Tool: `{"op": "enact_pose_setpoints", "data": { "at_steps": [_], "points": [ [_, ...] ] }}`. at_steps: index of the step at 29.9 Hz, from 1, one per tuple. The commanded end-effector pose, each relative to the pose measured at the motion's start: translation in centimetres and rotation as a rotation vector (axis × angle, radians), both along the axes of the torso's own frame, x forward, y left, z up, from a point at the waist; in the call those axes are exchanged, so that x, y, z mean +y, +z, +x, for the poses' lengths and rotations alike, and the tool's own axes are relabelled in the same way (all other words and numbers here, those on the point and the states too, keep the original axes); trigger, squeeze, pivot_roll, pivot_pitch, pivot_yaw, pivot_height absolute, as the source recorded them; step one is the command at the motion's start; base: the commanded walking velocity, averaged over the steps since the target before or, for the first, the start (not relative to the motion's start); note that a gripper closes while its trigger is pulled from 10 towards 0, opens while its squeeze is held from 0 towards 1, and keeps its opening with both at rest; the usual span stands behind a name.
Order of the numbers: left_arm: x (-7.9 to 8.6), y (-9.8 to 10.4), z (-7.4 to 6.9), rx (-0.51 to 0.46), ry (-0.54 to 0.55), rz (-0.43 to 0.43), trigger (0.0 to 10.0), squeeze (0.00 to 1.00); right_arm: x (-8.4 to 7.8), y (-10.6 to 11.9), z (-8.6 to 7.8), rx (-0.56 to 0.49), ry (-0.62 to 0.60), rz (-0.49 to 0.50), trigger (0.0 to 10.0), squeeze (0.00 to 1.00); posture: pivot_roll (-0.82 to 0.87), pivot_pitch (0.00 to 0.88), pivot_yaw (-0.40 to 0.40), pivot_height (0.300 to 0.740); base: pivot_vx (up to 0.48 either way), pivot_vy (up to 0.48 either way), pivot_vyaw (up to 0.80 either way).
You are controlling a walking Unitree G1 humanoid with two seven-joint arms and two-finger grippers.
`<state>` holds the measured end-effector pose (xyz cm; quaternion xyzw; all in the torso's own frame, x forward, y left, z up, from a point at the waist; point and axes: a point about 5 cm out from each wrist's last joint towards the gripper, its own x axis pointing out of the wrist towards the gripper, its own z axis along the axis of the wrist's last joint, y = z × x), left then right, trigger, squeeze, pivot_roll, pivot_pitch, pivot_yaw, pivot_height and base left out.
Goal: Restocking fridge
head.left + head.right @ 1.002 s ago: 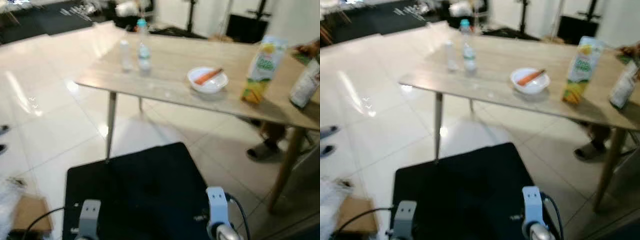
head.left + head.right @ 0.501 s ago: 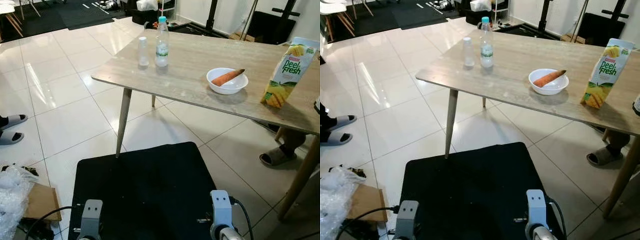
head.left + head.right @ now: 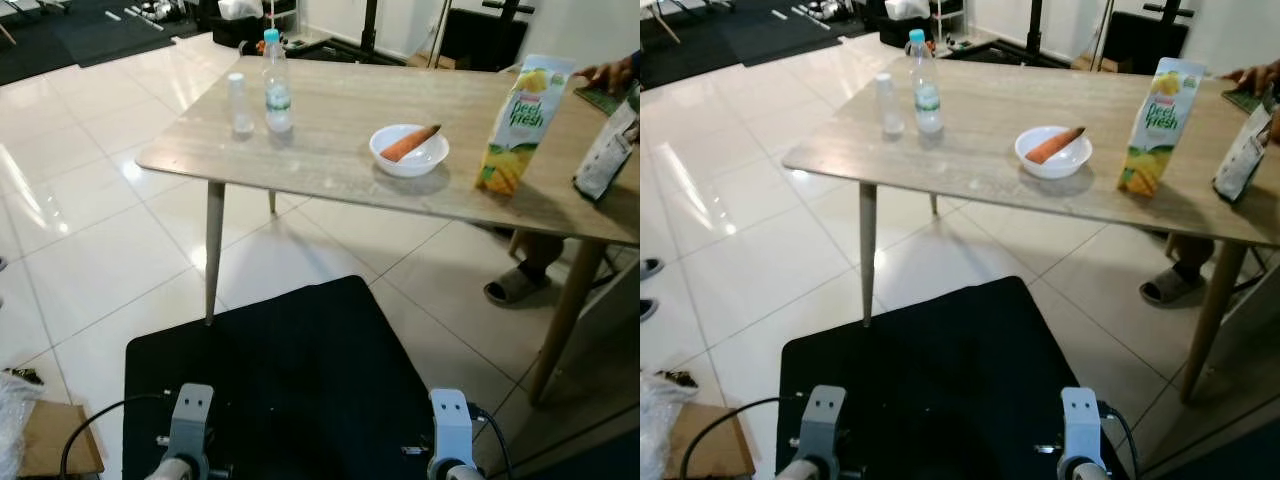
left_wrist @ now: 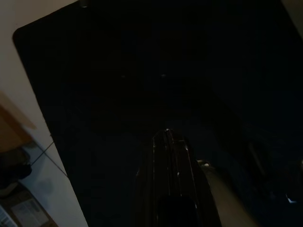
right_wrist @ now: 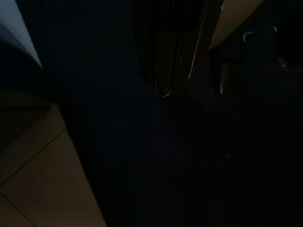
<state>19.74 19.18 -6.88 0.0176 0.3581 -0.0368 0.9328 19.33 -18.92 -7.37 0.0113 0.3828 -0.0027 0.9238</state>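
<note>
A light wooden table [image 3: 330,175] stands ahead of me. On it are a clear water bottle with a blue cap [image 3: 277,85], a smaller clear bottle [image 3: 240,103], a white bowl [image 3: 408,155] holding a carrot [image 3: 408,144], and a yellow-green juice carton [image 3: 515,122]. Both arms hang low over a black mat [image 3: 270,380]; their silver wrists [image 3: 190,420] show at the bottom edge. In the dark wrist views my left gripper [image 4: 168,135] and right gripper [image 5: 164,92] each taper to one closed tip, holding nothing.
A white and black bag [image 3: 607,150] leans at the table's right end, near a person's hand [image 3: 610,72]. A slippered foot [image 3: 512,285] rests under the table. Cardboard [image 3: 40,450] lies at the left on the glossy tiled floor [image 3: 90,230].
The whole picture has shifted as the camera moved; the table now sits more to the left and the bag and hand are in view. Nothing on the table has moved.
</note>
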Motion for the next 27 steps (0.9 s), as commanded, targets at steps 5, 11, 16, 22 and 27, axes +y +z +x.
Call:
{"op": "enact_pose_setpoints", "data": {
  "at_steps": [5,11,16,22,27],
  "points": [
    [0.04,-0.36,-0.60,0.024,0.004,0.006,10.0,0.00,0.11,-0.06,-0.17,-0.007,-0.014,0.009,10.0,0.00,-0.17,0.106,0.091,0.725,0.000,0.000,0.00],
    [-0.01,-0.57,-0.88,0.041,0.034,-0.018,10.0,0.00,0.22,-0.03,-0.09,-0.007,0.003,0.010,10.0,0.00,-0.15,0.104,0.065,0.725,0.000,0.000,0.00],
    [-0.13,-0.67,-1.14,0.041,0.029,-0.023,10.0,0.00,0.71,0.14,0.40,-0.013,0.026,0.011,10.0,0.00,-0.15,0.104,0.057,0.725,0.000,0.000,0.00],
    [-0.21,-0.75,-1.26,0.045,0.031,-0.028,10.0,0.00,0.80,0.27,0.65,-0.021,0.032,0.014,10.0,0.00,-0.14,0.107,0.052,0.725,0.000,0.000,0.00],
    [-0.28,-0.81,-1.37,0.048,0.032,-0.034,10.0,0.00,0.85,0.26,0.62,-0.021,0.037,0.013,10.0,0.00,-0.14,0.108,0.054,0.725,0.000,0.000,0.00]
  ]
}}
